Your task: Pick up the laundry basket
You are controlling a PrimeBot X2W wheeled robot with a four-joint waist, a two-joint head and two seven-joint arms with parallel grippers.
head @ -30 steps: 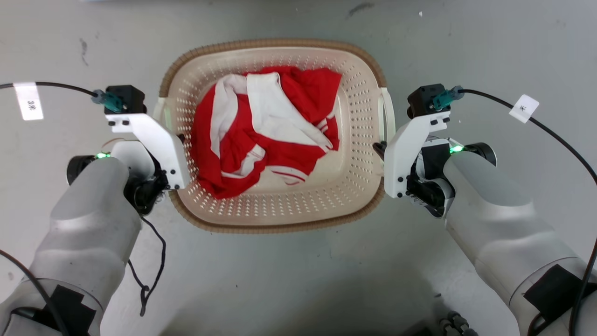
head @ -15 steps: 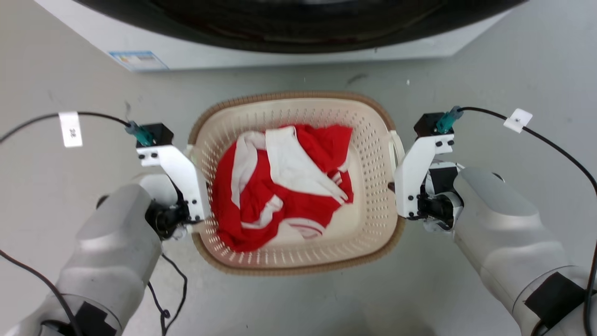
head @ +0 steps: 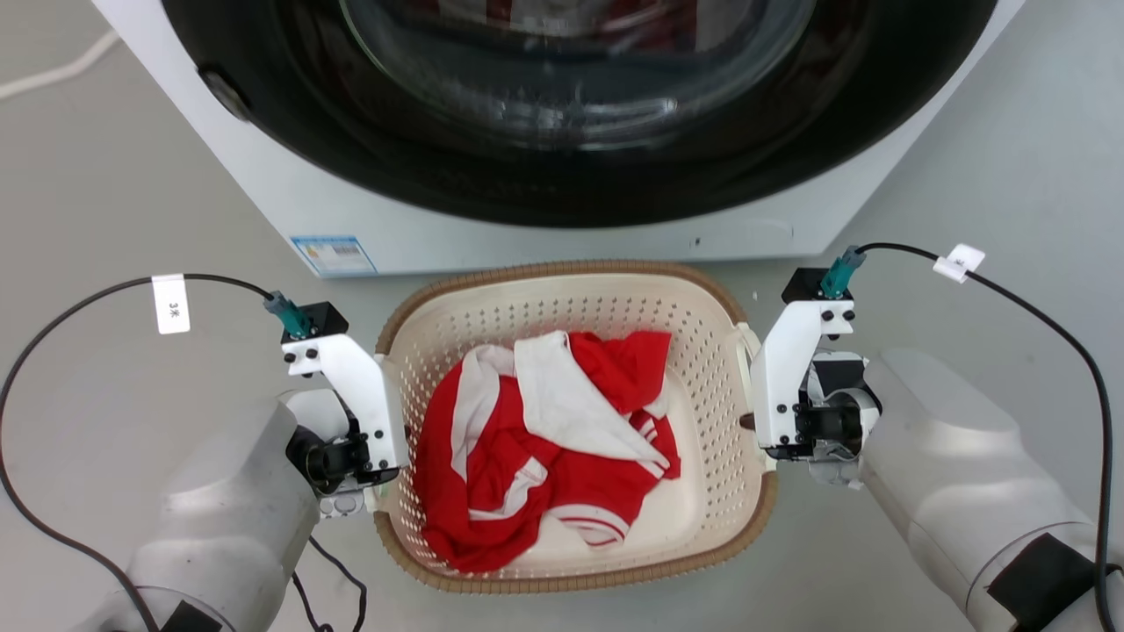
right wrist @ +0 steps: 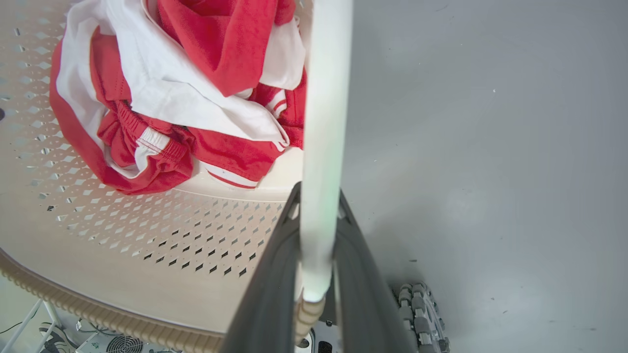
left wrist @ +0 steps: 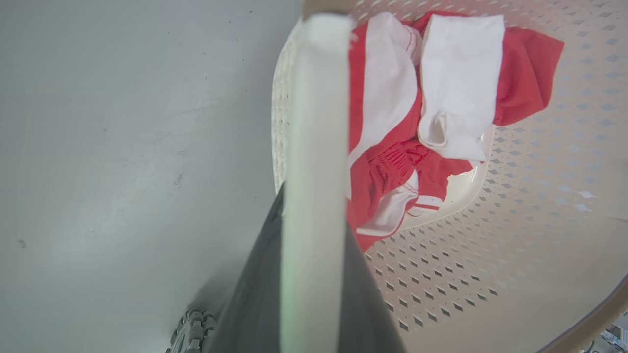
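The cream perforated laundry basket (head: 702, 412) with a brown woven rim hangs between my two arms in front of the washing machine. A crumpled red and white garment (head: 544, 439) lies inside it. My left gripper (left wrist: 314, 211) is shut on the basket's white left handle (left wrist: 316, 98), one dark finger on each side. My right gripper (right wrist: 319, 211) is shut the same way on the white right handle (right wrist: 324, 98). In the head view the white wrist brackets cover both grippers' fingers at the basket's sides.
A white washing machine (head: 351, 219) with a large dark round door stands just beyond the basket's far rim. Grey floor (head: 1010, 158) lies to both sides. Black cables (head: 1054, 316) trail from both wrists.
The head camera has swung up, so the washing machine has come into view and the basket sits lower in the picture. Both grippers keep their hold on the handles.
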